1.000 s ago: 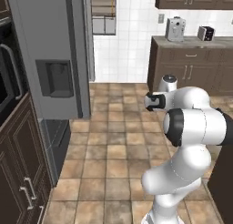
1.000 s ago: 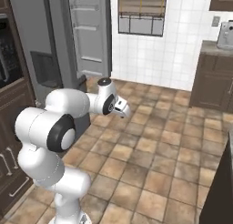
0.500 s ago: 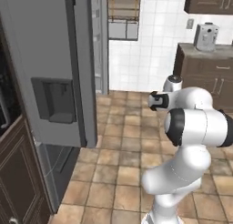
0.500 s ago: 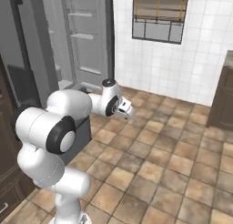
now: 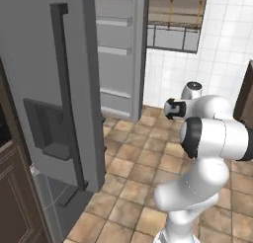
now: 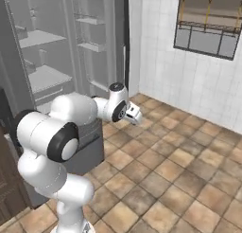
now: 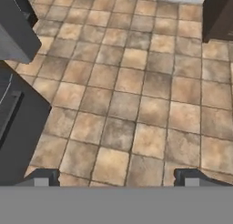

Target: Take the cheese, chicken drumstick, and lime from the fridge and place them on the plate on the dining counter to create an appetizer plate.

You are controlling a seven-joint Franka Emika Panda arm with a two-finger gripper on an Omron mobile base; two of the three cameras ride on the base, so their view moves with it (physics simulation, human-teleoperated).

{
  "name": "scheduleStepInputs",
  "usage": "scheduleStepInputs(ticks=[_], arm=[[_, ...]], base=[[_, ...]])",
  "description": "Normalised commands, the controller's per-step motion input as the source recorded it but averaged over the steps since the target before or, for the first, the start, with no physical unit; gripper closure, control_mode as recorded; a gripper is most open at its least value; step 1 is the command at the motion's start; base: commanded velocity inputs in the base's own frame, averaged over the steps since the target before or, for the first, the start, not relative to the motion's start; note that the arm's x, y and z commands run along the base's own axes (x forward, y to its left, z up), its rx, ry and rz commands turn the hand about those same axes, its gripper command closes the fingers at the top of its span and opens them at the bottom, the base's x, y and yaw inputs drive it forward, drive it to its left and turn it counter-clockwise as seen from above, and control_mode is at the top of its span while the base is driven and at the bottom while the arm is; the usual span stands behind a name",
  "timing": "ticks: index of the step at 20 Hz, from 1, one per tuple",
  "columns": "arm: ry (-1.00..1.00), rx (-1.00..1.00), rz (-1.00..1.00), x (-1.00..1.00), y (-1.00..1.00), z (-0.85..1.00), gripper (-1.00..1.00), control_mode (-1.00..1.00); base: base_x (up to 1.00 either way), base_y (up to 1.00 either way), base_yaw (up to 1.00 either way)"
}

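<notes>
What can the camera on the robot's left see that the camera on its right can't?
The left base view shows the fridge's open grey door with its long dark handle and the dispenser panel. The right base view looks into the open fridge, with pale shelves, and shows the gripper with its jaws open and nothing in them. Both show the white arm, the brown tiled floor, the white tiled wall and the window.

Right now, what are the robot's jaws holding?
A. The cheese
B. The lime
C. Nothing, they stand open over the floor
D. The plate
C: in the hand view the gripper has its two tips wide apart with just the tiled floor between them, and the fridge stands open.
</notes>
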Motion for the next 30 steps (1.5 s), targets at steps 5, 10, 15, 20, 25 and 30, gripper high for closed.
scheduleStepInputs(ticks=[5,10,15,20,25,30], arm=[[0.0,0.0,0.0,0.0,0.0,0.0,-1.0,1.0],[0.0,0.0,0.0,0.0,0.0,0.0,-1.0,1.0],[0.0,0.0,0.0,0.0,0.0,0.0,-1.0,1.0],[0.0,0.0,0.0,0.0,0.0,0.0,-1.0,1.0],[0.0,0.0,0.0,0.0,0.0,0.0,-1.0,1.0],[0.0,0.0,0.0,0.0,0.0,0.0,-1.0,1.0]], base=[[0.22,-0.37,0.61],[0.0,-0.06,0.68],[0.02,-0.23,0.71],[0.1,-0.63,0.62],[0.01,-0.82,0.54],[0.0,-0.74,0.47]])
